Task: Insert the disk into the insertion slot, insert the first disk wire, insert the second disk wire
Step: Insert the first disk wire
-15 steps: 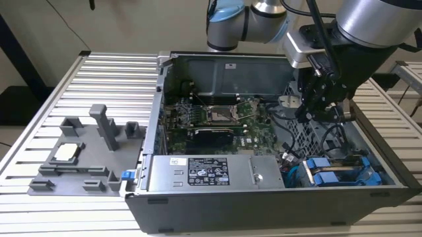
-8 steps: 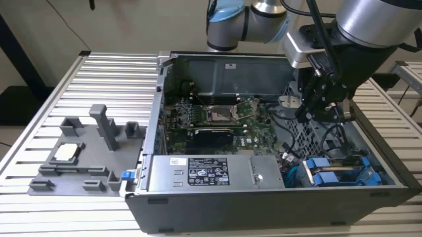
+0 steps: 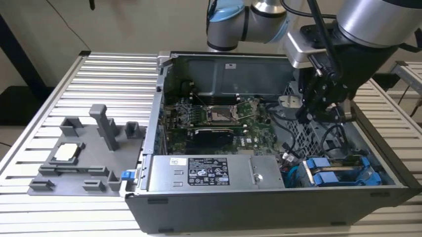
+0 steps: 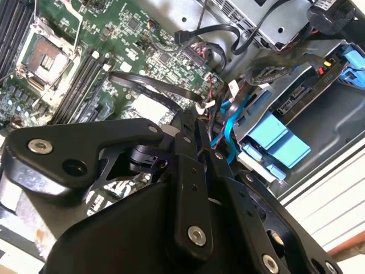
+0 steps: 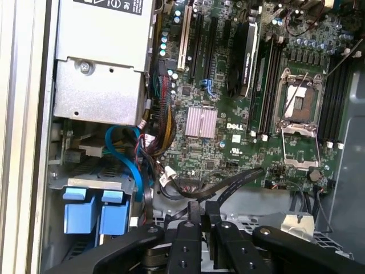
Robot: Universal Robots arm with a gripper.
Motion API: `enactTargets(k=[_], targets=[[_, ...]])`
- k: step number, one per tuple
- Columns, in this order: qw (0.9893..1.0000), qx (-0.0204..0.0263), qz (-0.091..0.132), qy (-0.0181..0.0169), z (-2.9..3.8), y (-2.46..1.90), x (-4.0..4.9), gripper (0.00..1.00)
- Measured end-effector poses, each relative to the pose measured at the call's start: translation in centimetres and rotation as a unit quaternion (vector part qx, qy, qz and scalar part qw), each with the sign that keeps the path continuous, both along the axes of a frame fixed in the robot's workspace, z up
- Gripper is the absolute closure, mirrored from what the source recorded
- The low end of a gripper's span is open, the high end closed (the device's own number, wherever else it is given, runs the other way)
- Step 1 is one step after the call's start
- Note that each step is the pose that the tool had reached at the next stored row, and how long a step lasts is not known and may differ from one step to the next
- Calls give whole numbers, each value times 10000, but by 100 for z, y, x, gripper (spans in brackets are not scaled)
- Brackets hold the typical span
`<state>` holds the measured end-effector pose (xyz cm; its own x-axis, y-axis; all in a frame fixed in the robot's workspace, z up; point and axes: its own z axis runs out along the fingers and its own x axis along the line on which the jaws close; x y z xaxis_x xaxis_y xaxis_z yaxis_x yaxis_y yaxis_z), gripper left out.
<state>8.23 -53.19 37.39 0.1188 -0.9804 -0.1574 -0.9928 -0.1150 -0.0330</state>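
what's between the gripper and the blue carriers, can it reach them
Probably yes: the gripper hangs inside the open case, near the blue carriers; loose black cables lie between and might snag.

green motherboard (image 3: pixel 197 116), grey power supply (image 3: pixel 211 174)

We record the motherboard (image 5: pixel 228 114) as green, crossed by black slots, with a pale silver, finely ribbed heat sink (image 5: pixel 201 122). The power supply (image 3: pixel 264 173) is plain silver-grey under a white label printed in black. The drive carriers (image 3: pixel 336 173) are bright blue, as is the flat cable (image 5: pixel 137 162) near them. The gripper (image 5: pixel 202 212) is black with silver screw heads, the case (image 3: pixel 264 207) dark grey, the fixture tray (image 3: pixel 99 158) mid grey, and the table (image 3: pixel 112 74) pale silver in parallel ribs.
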Motion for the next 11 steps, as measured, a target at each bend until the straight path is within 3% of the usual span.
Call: enactTargets(k=[2,5,6,9,11], targets=[[10000,-81,0,0,-2,0,9,84],[9996,-276,0,0,-3,-3,23,84],[9995,-320,0,0,-5,-6,28,84],[9992,-402,0,1,-14,-28,48,84],[9991,-433,0,1,-19,-60,59,84]])
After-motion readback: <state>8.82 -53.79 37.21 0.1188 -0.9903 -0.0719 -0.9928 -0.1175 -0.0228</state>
